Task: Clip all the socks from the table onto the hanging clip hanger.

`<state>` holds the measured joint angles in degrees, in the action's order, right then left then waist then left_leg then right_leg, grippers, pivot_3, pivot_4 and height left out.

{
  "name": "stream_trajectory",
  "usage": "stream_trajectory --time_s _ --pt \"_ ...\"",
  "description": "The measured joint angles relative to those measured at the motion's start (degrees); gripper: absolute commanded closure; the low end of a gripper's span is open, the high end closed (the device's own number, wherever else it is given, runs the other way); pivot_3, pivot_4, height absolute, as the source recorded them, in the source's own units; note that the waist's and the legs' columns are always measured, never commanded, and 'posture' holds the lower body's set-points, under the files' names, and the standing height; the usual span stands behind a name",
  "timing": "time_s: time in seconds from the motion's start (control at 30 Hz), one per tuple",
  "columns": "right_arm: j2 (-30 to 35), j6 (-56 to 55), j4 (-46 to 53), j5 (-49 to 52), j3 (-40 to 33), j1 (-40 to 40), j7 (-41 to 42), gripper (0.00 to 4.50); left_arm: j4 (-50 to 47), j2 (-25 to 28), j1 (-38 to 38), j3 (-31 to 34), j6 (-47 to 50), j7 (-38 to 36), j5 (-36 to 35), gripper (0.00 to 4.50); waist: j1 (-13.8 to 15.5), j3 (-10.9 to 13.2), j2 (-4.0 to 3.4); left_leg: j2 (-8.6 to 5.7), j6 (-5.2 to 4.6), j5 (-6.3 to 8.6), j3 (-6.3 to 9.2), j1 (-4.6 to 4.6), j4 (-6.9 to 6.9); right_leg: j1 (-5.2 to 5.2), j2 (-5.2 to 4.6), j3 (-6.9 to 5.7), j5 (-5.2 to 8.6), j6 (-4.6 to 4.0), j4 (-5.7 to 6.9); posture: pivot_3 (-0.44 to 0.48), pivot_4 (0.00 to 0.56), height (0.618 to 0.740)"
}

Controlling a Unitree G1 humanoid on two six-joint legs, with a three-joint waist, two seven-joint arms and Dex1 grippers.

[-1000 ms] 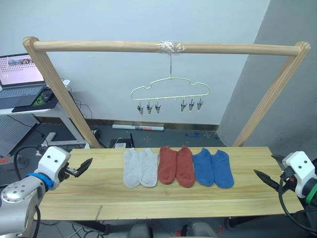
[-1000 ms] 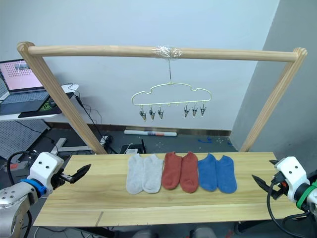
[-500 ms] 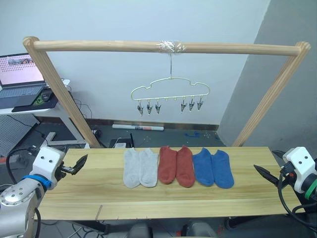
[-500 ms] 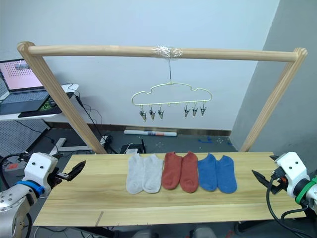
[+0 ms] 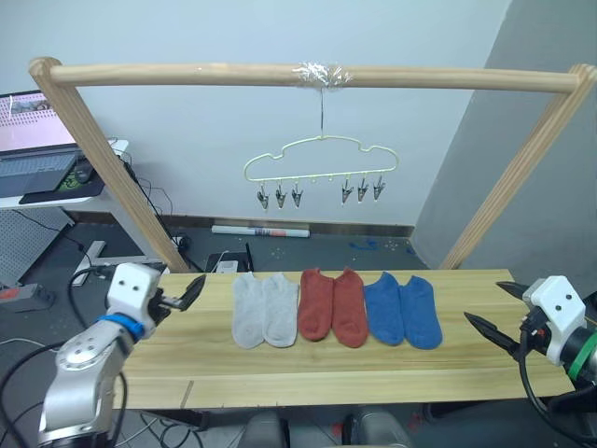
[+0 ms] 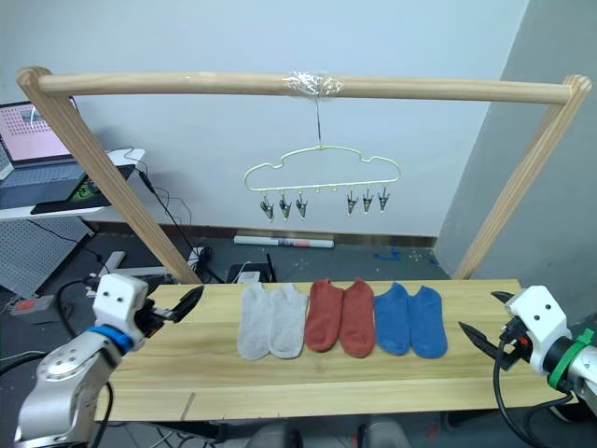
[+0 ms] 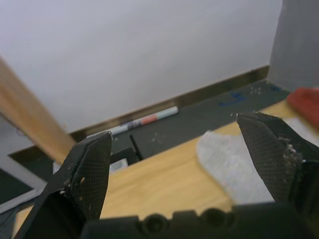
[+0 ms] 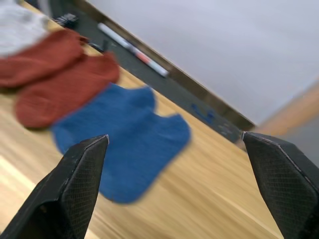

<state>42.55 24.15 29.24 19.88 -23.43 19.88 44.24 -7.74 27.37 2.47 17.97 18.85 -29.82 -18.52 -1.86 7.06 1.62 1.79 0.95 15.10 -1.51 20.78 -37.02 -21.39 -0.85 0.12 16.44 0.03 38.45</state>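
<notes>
Three pairs of socks lie side by side on the table (image 5: pixel 373 366): grey socks (image 5: pixel 263 311), rust red socks (image 5: pixel 333 306) and blue socks (image 5: pixel 403 311). The cream clip hanger (image 5: pixel 320 161) hangs above them from the top bar, its clips empty. My left gripper (image 5: pixel 194 287) hovers open just left of the grey pair; the left wrist view shows its fingers (image 7: pixel 84 169) wide apart with a grey sock (image 7: pixel 229 159) ahead. Over the table's right end, my right gripper (image 5: pixel 483 303) is open, pointing at the blue socks (image 8: pixel 124 144).
A wooden frame spans the table: a horizontal bar (image 5: pixel 280 73) with slanted poles at the left (image 5: pixel 112 177) and right (image 5: pixel 518 177). A laptop (image 5: pixel 33 140) sits on a desk at the far left. A long tube (image 5: pixel 259 231) lies on the floor behind.
The camera has shifted. My left gripper has moved right, closer to the grey socks. My right gripper has edged a little toward the blue socks. The socks lie unmoved.
</notes>
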Motion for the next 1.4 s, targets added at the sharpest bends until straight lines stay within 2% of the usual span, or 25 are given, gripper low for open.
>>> stream_trajectory --time_s 0.2,0.43,0.67,0.77,0.9,1.07,1.2,1.4 --pt "-2.1 6.6 7.6 4.4 4.9 -9.0 -4.6 0.00 -3.4 -7.2 -5.9 -3.5 1.9 7.2 0.6 0.04 -0.6 2.5 0.54 -0.03 0.00 -0.01 -0.34 0.07 -0.02 -0.44 0.06 0.45 -0.08 0.13 0.19 -0.185 0.218 0.740" --pt "-8.4 10.1 11.3 6.8 14.1 -20.7 -10.5 0.00 -0.7 -13.3 -15.8 -7.8 -1.5 12.4 3.3 0.04 -1.2 4.0 0.86 -0.08 0.01 0.01 -0.37 0.40 0.00 -0.80 0.06 0.52 -0.11 0.18 0.24 -0.210 0.246 0.740" --pt "-10.6 11.2 12.3 6.8 19.1 -23.6 -12.9 0.00 4.4 -17.1 -21.1 -9.4 -5.9 14.4 3.9 0.04 -2.2 5.4 0.94 -0.08 0.00 0.02 -0.33 0.72 -0.03 -0.98 0.03 0.47 -0.19 0.16 0.15 -0.225 0.275 0.740" --pt "-10.7 11.6 12.4 7.2 19.2 -23.5 -13.2 0.00 5.5 -18.0 -21.6 -9.1 -7.3 15.5 3.9 0.61 -2.8 6.2 0.89 -0.08 0.00 0.02 -0.27 0.86 -0.04 -1.09 0.01 0.40 -0.19 0.17 0.13 -0.228 0.281 0.740" --pt "-10.7 11.6 12.4 7.3 19.2 -23.3 -13.3 0.00 6.2 -18.8 -22.5 -8.9 -9.4 17.2 4.4 1.81 -3.1 6.6 0.95 -0.08 0.01 0.02 -0.27 1.12 -0.05 -1.38 0.01 0.38 -0.20 0.17 0.18 -0.233 0.288 0.740" --pt "-10.6 12.3 12.4 8.6 19.9 -24.2 -13.1 0.00 6.7 -18.9 -23.1 -8.7 -11.4 19.7 5.7 1.81 -3.2 7.4 0.92 -0.09 0.01 0.02 -0.30 1.17 -0.05 -1.47 0.01 0.42 -0.21 0.23 0.21 -0.235 0.290 0.740" --pt "-10.5 13.3 12.4 11.4 20.2 -27.1 -12.0 0.00 8.6 -19.4 -24.2 -8.6 -12.9 21.7 6.3 1.81 -3.2 7.5 0.93 -0.08 0.02 0.01 -0.31 1.52 -0.11 -1.83 0.02 0.42 -0.26 0.27 0.31 -0.236 0.291 0.740" --pt "-10.3 13.3 11.5 13.1 21.5 -32.3 -10.0 0.00 9.6 -18.8 -24.8 -8.5 -13.3 21.6 6.2 1.81 -3.3 7.6 0.92 -0.09 0.02 0.01 -0.31 1.56 -0.12 -1.86 0.00 0.41 -0.28 0.29 0.28 -0.229 0.291 0.740"
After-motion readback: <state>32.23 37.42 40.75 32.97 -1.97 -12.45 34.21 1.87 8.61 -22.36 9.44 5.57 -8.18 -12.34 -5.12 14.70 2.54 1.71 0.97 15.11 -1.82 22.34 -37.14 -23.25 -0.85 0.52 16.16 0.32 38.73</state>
